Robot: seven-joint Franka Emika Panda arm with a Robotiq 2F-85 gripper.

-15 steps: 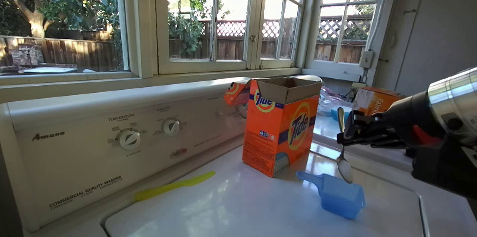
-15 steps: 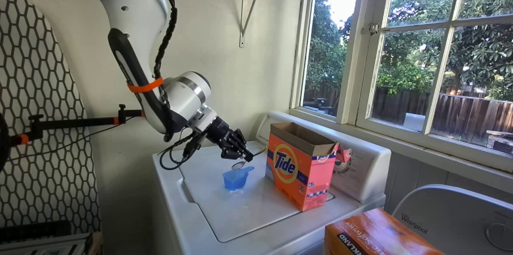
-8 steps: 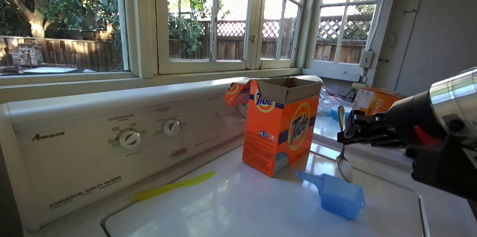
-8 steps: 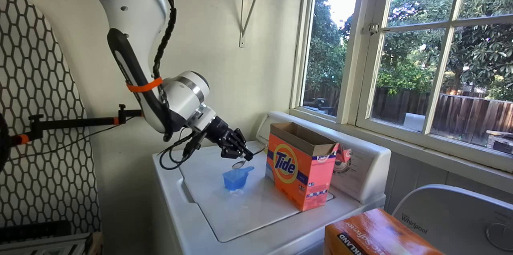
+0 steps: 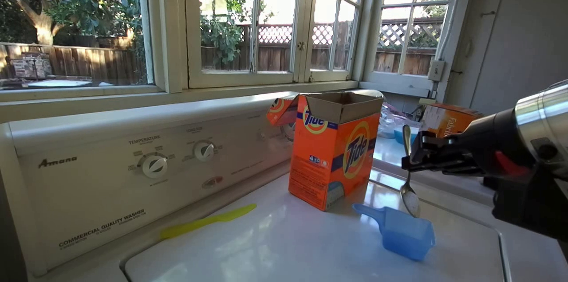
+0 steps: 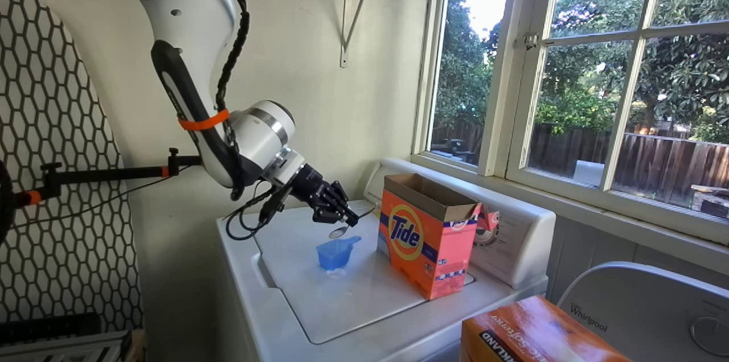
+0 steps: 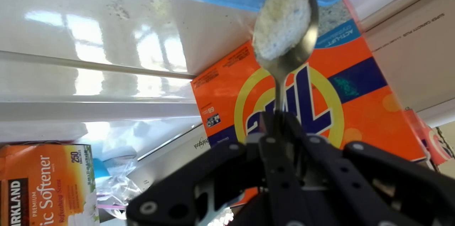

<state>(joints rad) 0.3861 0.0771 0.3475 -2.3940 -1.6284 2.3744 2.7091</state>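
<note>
End effector (image 7: 279, 118) grips a spoon (image 7: 285, 64) whose white powder (image 7: 282, 21) shows its grains only in the wrist view.

the spoon (image 7: 280, 71) is above the scoop (image 5: 408, 235) on the washer (image 5: 284, 246).

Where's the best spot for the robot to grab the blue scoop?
Probably by the handle, coming down from above and pinching its two long sides. It's narrow and sticks out from near the top of the scoop, which stands upright on the washer lid. But the gripper is shut on a spoon, so it isn't free to grab it.
</note>
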